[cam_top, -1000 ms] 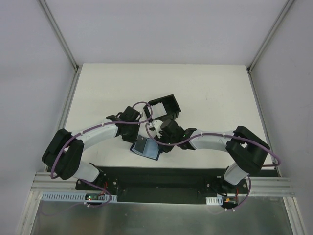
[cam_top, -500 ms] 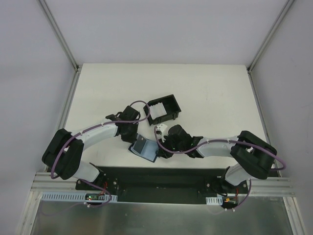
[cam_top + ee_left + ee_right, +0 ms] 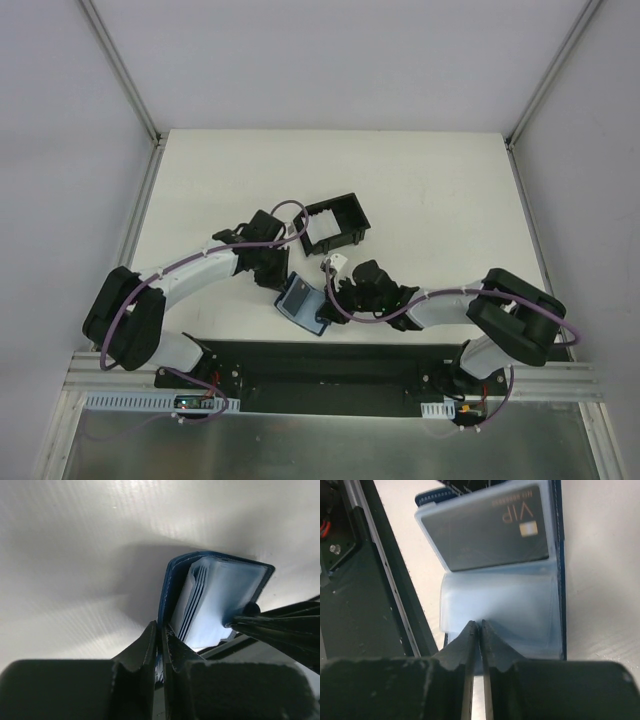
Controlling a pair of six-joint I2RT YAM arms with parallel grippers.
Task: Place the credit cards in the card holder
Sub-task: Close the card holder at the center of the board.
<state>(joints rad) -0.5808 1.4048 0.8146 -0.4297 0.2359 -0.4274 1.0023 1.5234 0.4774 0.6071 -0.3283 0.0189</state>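
Card holder (image 3: 301, 301) open, left gripper (image 3: 159, 628) pinching cover (image 3: 168, 582), right gripper (image 3: 476, 625) pinching pocket (image 3: 500, 605).

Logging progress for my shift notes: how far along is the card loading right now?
Done: one dark VIP card sits inside the open card holder. In hand: left jaws pinch its cover, right jaws pinch a pale sleeve. Left: pale shapes in the black tray may be more cards; unclear.

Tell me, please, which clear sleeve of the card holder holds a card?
In the right wrist view, the upper sleeve: a dark VIP card shows inside; the lower sleeve looks empty.
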